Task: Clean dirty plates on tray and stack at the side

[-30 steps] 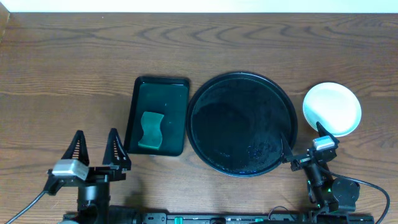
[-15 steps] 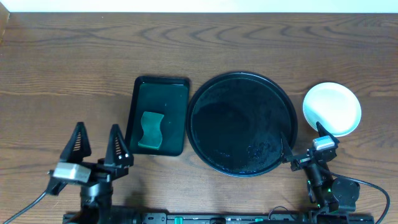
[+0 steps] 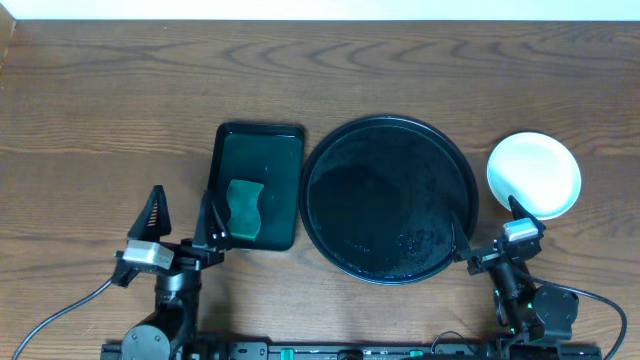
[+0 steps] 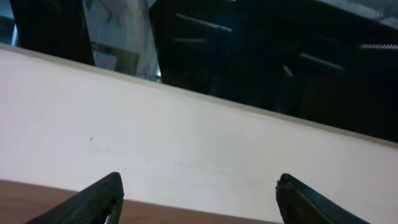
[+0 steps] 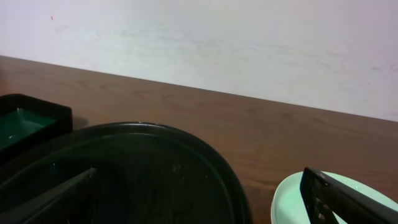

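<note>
Plates (image 3: 534, 175) show as one white disc on the table (image 3: 100, 120), just right of the round black tray (image 3: 390, 160). A green sponge (image 3: 242, 210) lies in the dark green rectangular tray (image 3: 262, 155). Left hand (image 3: 183, 195) and right hand (image 3: 483, 212) have their fingers spread, gripping nothing.

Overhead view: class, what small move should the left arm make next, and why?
Probably move the left gripper on toward the sponge, open. The tray is bare, the plates sit to its right, and the sponge lies in the green tray, where the left hand seems to be heading.
</note>
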`<state>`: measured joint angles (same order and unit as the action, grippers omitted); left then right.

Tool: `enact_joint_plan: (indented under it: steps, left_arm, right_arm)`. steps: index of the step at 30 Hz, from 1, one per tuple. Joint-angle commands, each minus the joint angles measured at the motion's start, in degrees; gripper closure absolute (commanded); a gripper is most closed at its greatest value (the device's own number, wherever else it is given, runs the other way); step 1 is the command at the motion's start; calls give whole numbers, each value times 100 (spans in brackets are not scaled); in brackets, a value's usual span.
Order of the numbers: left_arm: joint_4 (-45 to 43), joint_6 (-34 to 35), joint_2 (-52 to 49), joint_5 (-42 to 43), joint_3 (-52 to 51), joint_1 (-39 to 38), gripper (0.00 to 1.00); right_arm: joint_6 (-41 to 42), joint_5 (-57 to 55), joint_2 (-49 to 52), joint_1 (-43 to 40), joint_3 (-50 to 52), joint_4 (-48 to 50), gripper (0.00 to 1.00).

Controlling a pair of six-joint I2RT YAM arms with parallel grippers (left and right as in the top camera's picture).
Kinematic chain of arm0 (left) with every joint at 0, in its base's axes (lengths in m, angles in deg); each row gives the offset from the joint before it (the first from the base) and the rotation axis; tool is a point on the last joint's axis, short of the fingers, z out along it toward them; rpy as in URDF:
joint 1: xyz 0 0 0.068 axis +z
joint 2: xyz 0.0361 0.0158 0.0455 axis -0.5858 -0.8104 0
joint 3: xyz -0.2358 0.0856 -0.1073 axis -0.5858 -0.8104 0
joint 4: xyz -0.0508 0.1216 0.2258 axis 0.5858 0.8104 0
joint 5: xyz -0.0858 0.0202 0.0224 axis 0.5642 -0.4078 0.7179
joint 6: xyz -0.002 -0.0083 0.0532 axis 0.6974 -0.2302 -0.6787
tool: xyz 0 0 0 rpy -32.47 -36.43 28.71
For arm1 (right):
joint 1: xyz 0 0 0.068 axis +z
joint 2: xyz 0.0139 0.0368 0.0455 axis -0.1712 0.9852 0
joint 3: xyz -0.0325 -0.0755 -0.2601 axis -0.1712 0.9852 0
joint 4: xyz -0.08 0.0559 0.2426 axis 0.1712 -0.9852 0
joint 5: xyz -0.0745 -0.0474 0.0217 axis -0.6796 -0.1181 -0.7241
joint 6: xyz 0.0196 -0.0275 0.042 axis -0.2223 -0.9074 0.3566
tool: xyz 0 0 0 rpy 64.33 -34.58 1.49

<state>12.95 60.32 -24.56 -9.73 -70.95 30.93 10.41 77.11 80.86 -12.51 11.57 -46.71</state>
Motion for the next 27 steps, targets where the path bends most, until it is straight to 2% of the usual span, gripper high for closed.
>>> enact_joint_plan:
  steps: [1,15,23,27]
  left_arm:
    - [-70,-46,48,81,-146,-2,21]
    - [-72,-46,48,83,-750,-2,21]
    - [459,-50,48,94,-754,-2,20]
    - [1027,-52,48,94,-754,-2,21]
  right_arm:
    - [15,22,-35,61,11,-28,1]
    - [13,22,-35,61,11,-28,1]
    - [13,24,-35,61,11,-28,1]
    - [15,22,-35,61,11,-28,1]
